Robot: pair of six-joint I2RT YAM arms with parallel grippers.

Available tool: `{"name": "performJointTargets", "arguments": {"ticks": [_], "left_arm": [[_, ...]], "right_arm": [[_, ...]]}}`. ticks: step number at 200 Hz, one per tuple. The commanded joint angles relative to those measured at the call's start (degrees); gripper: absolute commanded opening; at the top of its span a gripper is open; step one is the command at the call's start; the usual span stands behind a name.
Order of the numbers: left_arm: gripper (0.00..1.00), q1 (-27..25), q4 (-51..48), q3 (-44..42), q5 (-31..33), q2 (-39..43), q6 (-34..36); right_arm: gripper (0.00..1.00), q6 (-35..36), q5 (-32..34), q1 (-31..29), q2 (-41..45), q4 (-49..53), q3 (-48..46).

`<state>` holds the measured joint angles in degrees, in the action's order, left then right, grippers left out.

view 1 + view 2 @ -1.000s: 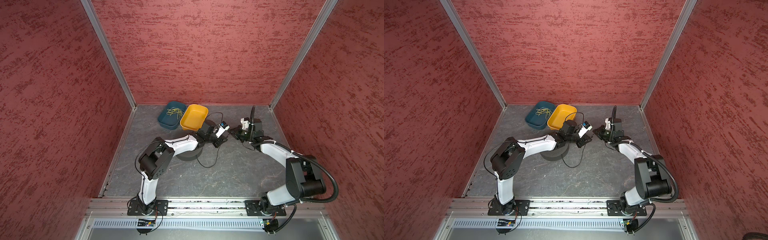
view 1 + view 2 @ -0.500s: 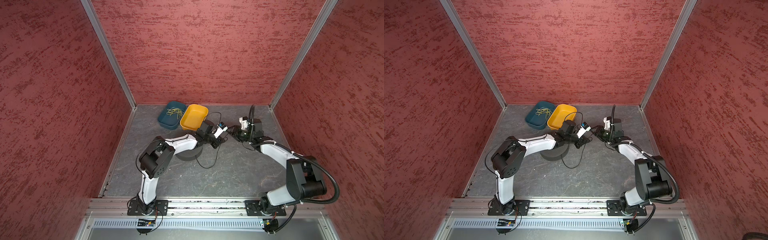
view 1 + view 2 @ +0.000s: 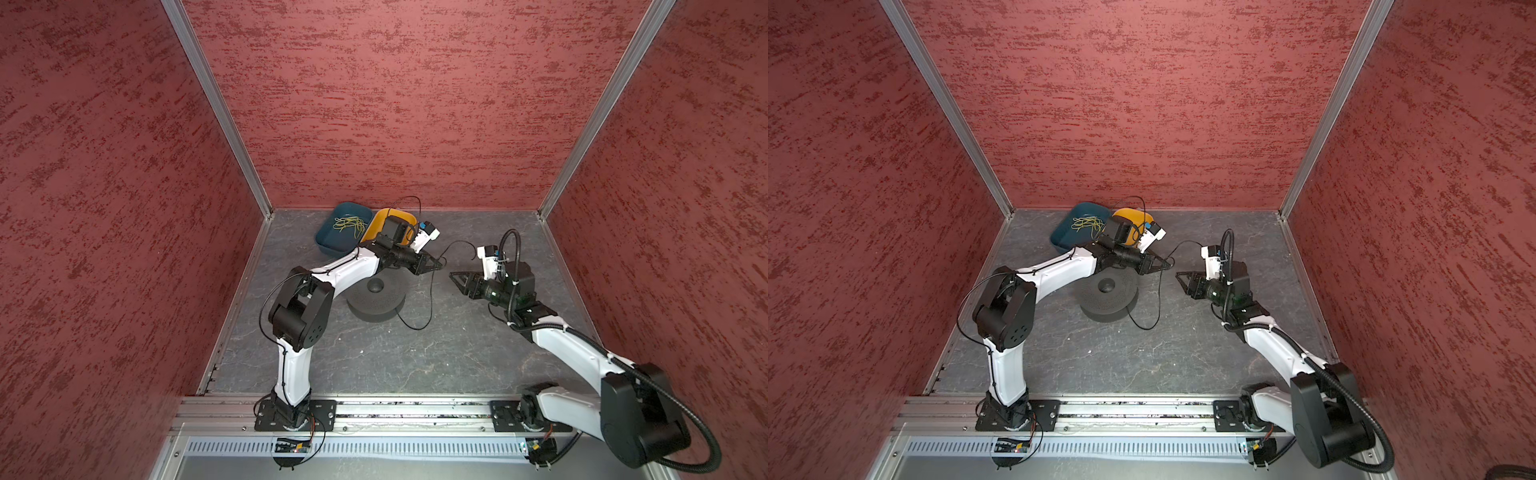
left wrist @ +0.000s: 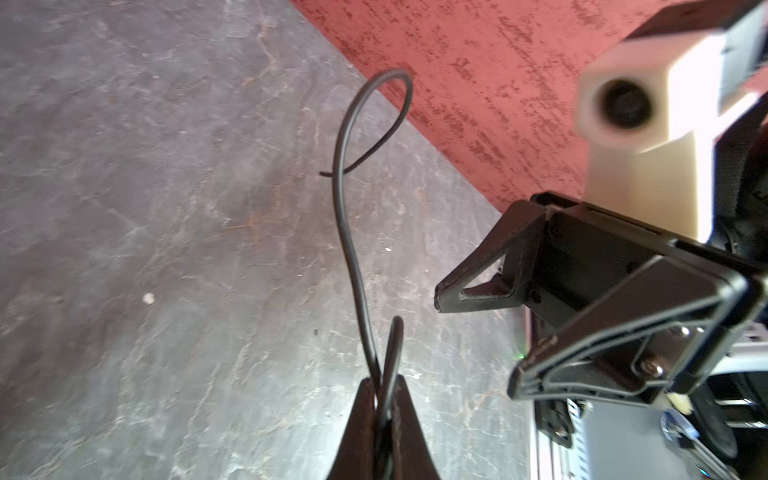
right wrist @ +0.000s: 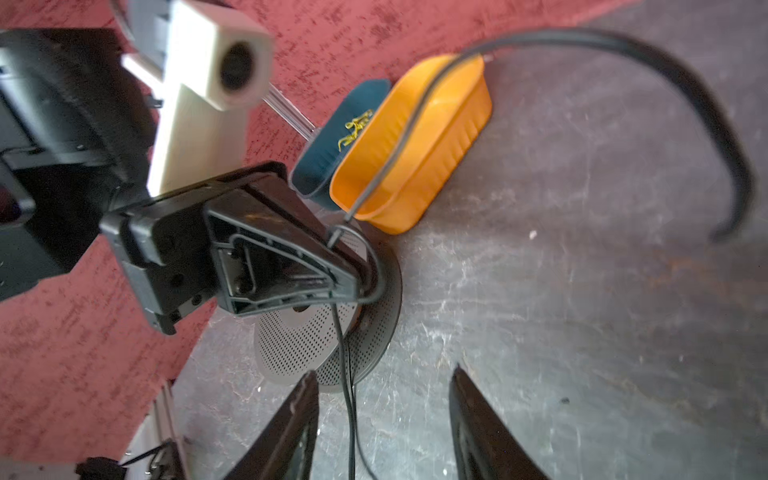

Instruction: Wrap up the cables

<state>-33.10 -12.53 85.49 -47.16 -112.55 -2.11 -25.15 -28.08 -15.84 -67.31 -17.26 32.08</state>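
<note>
Left gripper (image 4: 380,384) pinches the black cable (image 4: 343,208) tight, up toward the worktop's (image 3: 374,353) far edge; right gripper (image 5: 383,372) faces it just apart, jaws spread.

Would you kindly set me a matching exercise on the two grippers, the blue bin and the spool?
Things:
1. left gripper
2. right gripper
3. blue bin
4. spool

States:
a. open, gripping nothing
b. holds yellow-green strands
c. shut on cable
d. lying flat

Pairs: 1-c, 2-a, 3-b, 4-d
</note>
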Motion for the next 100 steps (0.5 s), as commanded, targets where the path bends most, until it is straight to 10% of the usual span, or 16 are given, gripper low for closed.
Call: {"name": "performJointTargets", "arguments": {"ticks": [1,100], "left_arm": [[0.00,-0.1,-4.0,0.7,-3.6,0.8,0.4],[0.00,-0.7,-6.4,1.2,-5.6,1.1,2.2]], "right_arm": [[0.48,5.2,5.6,-1.3,0.0,-6.4,0.5],[0.30,7.2,8.6,-5.2,-9.7,-8.7,5.7]]}}
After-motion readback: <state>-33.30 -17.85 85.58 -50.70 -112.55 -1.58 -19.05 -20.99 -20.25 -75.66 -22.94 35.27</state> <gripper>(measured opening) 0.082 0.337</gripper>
